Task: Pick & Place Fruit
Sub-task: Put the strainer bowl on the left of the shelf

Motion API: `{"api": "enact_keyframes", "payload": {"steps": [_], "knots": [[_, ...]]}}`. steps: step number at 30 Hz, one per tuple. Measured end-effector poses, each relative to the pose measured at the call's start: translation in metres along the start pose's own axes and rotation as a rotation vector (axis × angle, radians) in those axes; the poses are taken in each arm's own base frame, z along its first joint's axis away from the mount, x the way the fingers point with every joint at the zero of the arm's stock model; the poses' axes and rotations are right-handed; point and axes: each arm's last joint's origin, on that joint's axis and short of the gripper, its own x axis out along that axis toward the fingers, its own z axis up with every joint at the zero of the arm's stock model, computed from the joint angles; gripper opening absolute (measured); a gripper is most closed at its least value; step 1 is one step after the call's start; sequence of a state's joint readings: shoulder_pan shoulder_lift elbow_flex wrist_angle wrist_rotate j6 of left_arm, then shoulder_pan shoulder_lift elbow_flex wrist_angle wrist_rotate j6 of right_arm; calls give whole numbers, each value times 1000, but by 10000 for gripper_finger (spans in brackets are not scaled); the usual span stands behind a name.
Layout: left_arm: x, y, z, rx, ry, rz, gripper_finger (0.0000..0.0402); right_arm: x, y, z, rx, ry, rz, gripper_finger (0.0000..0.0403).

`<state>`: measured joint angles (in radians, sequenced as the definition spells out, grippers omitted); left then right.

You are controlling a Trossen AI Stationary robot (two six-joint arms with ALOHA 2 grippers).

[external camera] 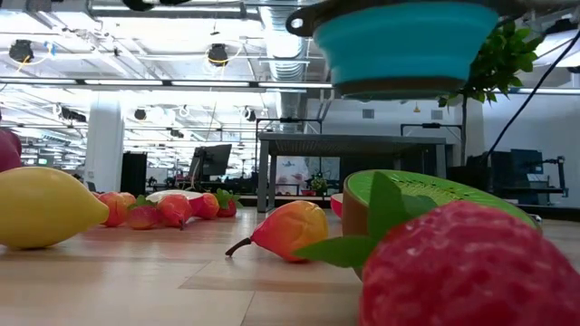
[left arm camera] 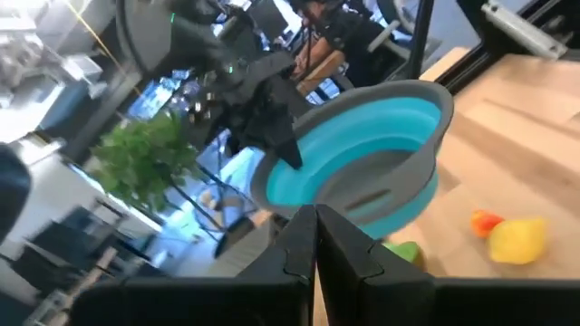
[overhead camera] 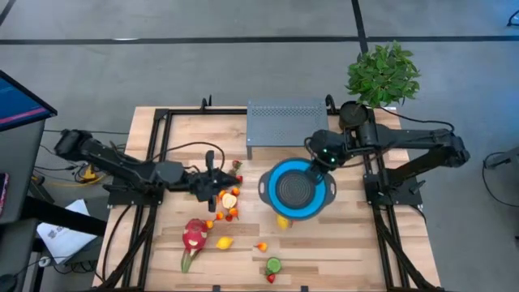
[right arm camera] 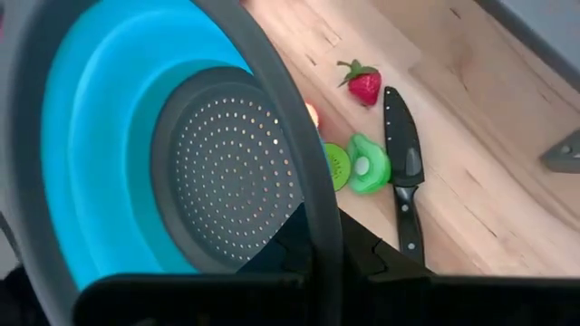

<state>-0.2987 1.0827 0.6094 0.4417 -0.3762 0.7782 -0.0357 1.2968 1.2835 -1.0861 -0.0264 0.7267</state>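
At the near edge of the wooden table (overhead camera: 340,243) lay a strawberry (external camera: 471,267) just beside a halved kiwi (overhead camera: 273,264). A little farther in, to the left, the pink-red dragon fruit (overhead camera: 194,235) lay beside a yellow lemon (overhead camera: 225,242), with a small orange pear-shaped fruit (overhead camera: 261,246) to their right. Another yellow fruit (overhead camera: 282,221) sat just under the near rim of the blue colander (overhead camera: 297,188).

The right gripper (overhead camera: 323,158) held that colander by its far rim, fingers clamped on the grey edge, and the bowl hung clear above the tabletop, as the low view showed. The perforated grey bottom of the colander showed no fruit inside.

Left of the colander, a cluster of small red and orange fruits (overhead camera: 229,203) lay around the left gripper (overhead camera: 212,193), whose fingers were pressed together with nothing between them. A black-handled knife (right arm camera: 404,172) lay on the wood by more fruit pieces.

Farther back stood a grey perforated rack (overhead camera: 287,123), and at the far right corner a leafy potted plant (overhead camera: 383,75).
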Motion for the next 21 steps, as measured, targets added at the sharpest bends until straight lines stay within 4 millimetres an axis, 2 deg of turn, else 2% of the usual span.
{"api": "enact_keyframes", "payload": {"steps": [8, 12, 18, 21], "knots": [[11, 0, 19, 40, 42, -122, 1, -1, -13, 14, 44, -23, 16, 5], [22, 3, 31, 19, 36, -208, 1, -1, -17, 18, 40, -32, 19, 5], [41, 4, 38, 48, 143, -293, 1, -2, -22, 23, 47, -45, 17, 5], [50, 3, 43, 47, 112, -348, 1, -2, -23, 24, 47, -53, 22, 5]]}}
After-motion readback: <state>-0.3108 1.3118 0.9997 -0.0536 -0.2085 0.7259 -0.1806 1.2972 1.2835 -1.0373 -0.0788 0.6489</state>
